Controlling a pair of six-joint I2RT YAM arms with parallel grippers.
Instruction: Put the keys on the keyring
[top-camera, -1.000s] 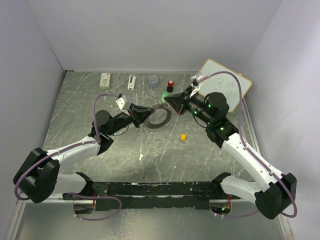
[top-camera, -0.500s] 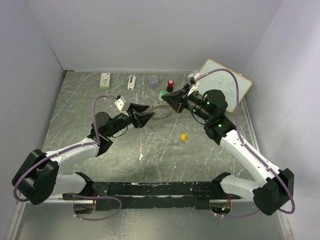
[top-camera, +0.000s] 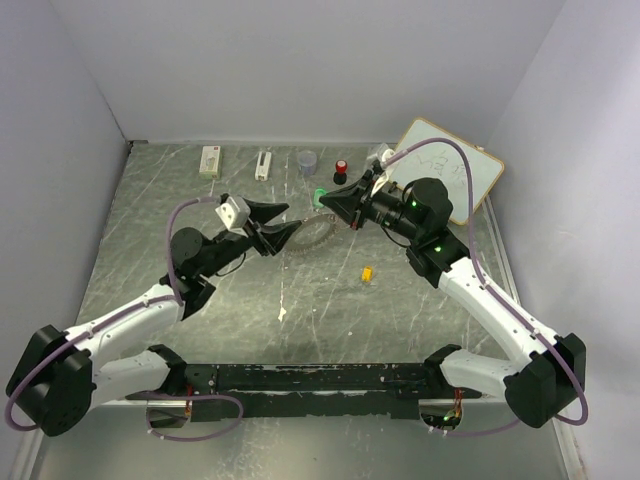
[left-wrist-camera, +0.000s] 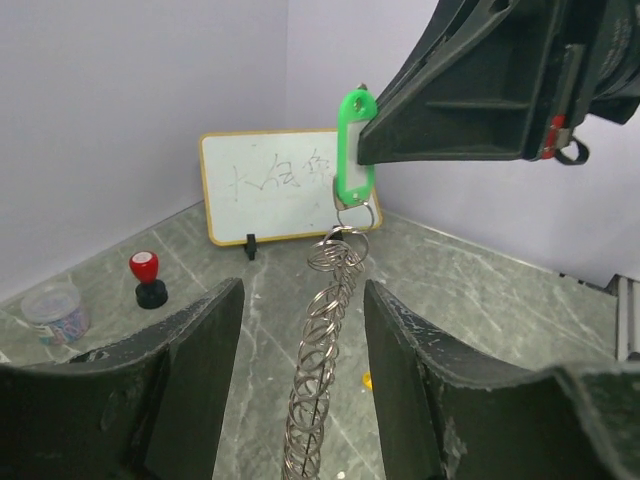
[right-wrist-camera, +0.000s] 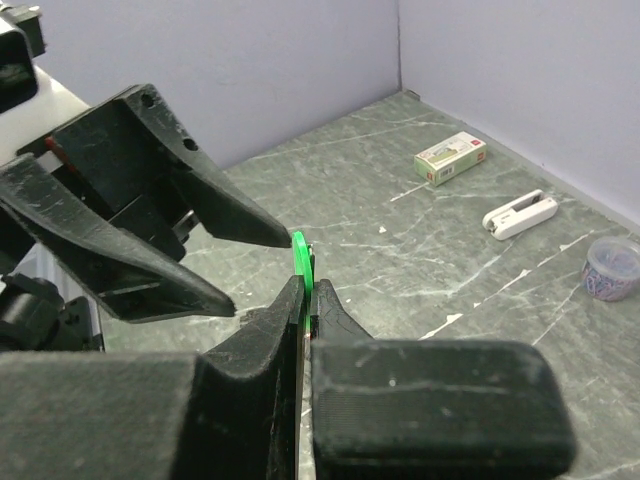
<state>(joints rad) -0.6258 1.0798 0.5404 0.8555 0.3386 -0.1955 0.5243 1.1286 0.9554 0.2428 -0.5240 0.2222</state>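
Observation:
My right gripper (top-camera: 330, 201) is shut on the green key (left-wrist-camera: 353, 145), pinching it edge-on (right-wrist-camera: 301, 262). The keyring (left-wrist-camera: 320, 370), a hoop crowded with small silvery rings, hangs from the key's lower loop. In the top view the keyring (top-camera: 314, 231) slopes down toward the table. My left gripper (left-wrist-camera: 300, 385) is open, with the keyring hanging between its fingers and touching neither. From above, the left gripper (top-camera: 289, 222) sits just left of the ring. The yellow-orange key (top-camera: 367, 272) lies alone on the table to the right.
A whiteboard (top-camera: 452, 170) leans at the back right. A red-topped black knob (top-camera: 341, 170), a small grey cup (top-camera: 306, 161), a white stapler-like piece (top-camera: 263, 165) and a small box (top-camera: 210, 161) line the back edge. Walls enclose the table on three sides.
My left gripper has opened, let go of the keyring and drawn back to the left. The right gripper has barely moved, carrying the green key and ring.

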